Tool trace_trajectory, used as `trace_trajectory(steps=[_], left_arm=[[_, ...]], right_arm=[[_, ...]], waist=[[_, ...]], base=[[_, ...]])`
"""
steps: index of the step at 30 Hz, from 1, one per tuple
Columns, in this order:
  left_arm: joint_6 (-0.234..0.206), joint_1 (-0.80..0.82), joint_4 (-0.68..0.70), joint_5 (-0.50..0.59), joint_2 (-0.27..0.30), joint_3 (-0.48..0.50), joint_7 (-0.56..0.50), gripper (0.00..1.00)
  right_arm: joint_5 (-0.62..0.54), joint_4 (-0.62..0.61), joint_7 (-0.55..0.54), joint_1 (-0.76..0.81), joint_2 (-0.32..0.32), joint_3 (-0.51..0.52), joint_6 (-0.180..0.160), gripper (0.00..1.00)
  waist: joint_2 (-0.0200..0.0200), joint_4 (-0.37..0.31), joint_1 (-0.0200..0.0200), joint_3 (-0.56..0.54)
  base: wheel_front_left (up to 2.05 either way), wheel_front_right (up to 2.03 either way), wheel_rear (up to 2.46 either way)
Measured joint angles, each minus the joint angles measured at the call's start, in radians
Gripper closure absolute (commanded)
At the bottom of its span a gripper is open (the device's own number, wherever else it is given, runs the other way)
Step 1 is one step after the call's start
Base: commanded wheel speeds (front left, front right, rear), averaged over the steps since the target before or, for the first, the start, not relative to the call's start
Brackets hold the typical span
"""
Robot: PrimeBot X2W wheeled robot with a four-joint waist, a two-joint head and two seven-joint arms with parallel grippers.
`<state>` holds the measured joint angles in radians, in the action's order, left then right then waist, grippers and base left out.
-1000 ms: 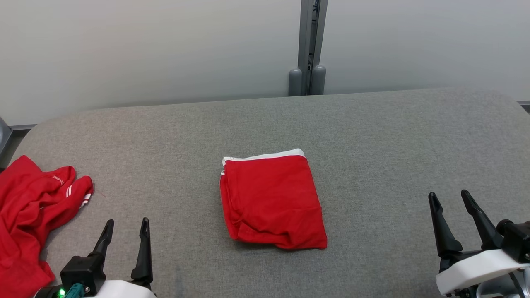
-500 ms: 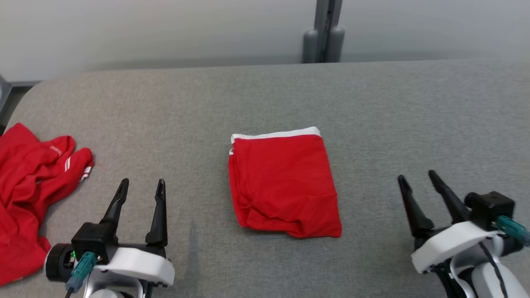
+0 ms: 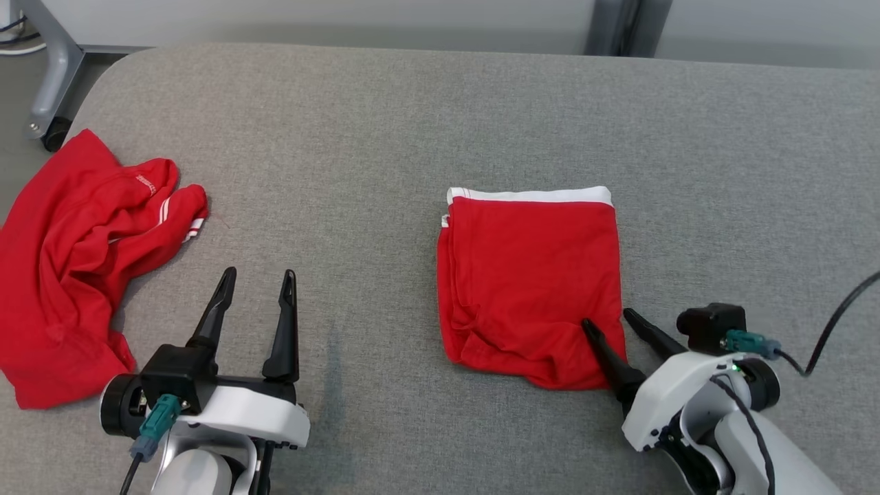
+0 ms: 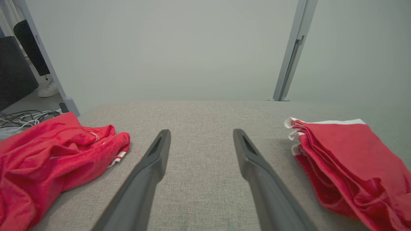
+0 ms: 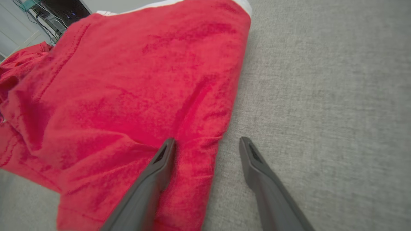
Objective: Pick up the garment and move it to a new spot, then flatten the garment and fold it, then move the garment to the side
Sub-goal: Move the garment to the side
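Note:
The garment (image 3: 529, 275) is red with a white band along its far edge and lies folded into a rectangle mid-table; it also shows in the left wrist view (image 4: 346, 160) and the right wrist view (image 5: 128, 96). My right gripper (image 3: 606, 318) is open, low at the garment's near right corner. One finger is over the red cloth and the other over bare table beside the right edge (image 5: 207, 140). My left gripper (image 3: 259, 273) stands open above bare table to the garment's left, holding nothing (image 4: 201, 131).
A second red garment (image 3: 75, 254) lies crumpled at the table's left edge, close to my left gripper (image 4: 48, 157). The grey cloth-covered table (image 3: 412, 124) is bare between the two garments. A stand leg with a caster (image 3: 48, 69) is on the floor at far left.
The head camera has tilted down, shifting the whole picture. My right gripper has moved forward and left from bare table onto the garment's near right corner. The left gripper has come forward slightly.

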<state>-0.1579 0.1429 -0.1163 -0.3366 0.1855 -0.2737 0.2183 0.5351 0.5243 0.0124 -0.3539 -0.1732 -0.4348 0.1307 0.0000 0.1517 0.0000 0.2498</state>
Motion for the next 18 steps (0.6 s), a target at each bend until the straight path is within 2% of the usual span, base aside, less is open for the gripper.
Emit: trace_trajectory(steps=[1, 2, 3, 4, 5, 12, 18], left_arm=[[0.003, 0.005, -0.004, 0.0, 0.0, 0.001, 0.004, 0.0], [0.006, 0.009, -0.008, 0.0, 0.001, 0.002, 0.006, 0.0], [0.006, 0.012, -0.011, 0.0, 0.001, 0.003, 0.008, 0.0], [0.006, 0.012, -0.011, 0.0, 0.001, 0.003, 0.008, 0.0], [0.006, 0.014, -0.015, 0.0, 0.001, 0.004, 0.011, 0.0], [0.007, 0.024, -0.025, -0.005, 0.003, 0.008, 0.02, 0.0], [0.007, 0.011, -0.003, 0.001, 0.023, 0.005, 0.022, 0.0]], right_arm=[[0.013, 0.008, -0.005, -0.012, -0.006, -0.009, 0.0, 0.0], [0.022, 0.019, -0.012, -0.02, -0.009, -0.016, 0.0, 0.17], [0.028, 0.03, -0.018, -0.031, -0.012, -0.027, 0.0, 0.64], [0.028, 0.03, -0.018, -0.031, -0.012, -0.027, 0.0, 0.93], [0.036, 0.037, -0.021, -0.04, -0.015, -0.036, 0.0, 1.0], [0.079, 0.068, -0.016, -0.08, -0.029, -0.11, 0.0, 1.0], [0.099, 0.076, 0.007, -0.087, -0.06, -0.163, 0.002, 1.0]], waist=[[0.0, 0.003, 0.0, 0.002], [0.0, 0.004, 0.0, 0.004], [0.0, 0.004, 0.0, 0.004], [0.0, 0.004, 0.0, 0.004], [0.0, 0.003, 0.0, 0.004], [0.0, -0.018, 0.0, -0.002], [0.0, -0.083, 0.0, -0.016]], base=[[0.0, 0.0, 0.0], [0.0, 0.0, 0.0], [0.0, 0.0, 0.0], [0.0, 0.0, 0.0], [0.0, 0.0, 0.0], [0.0, 0.0, 0.0], [0.0, 0.0, 0.0]])
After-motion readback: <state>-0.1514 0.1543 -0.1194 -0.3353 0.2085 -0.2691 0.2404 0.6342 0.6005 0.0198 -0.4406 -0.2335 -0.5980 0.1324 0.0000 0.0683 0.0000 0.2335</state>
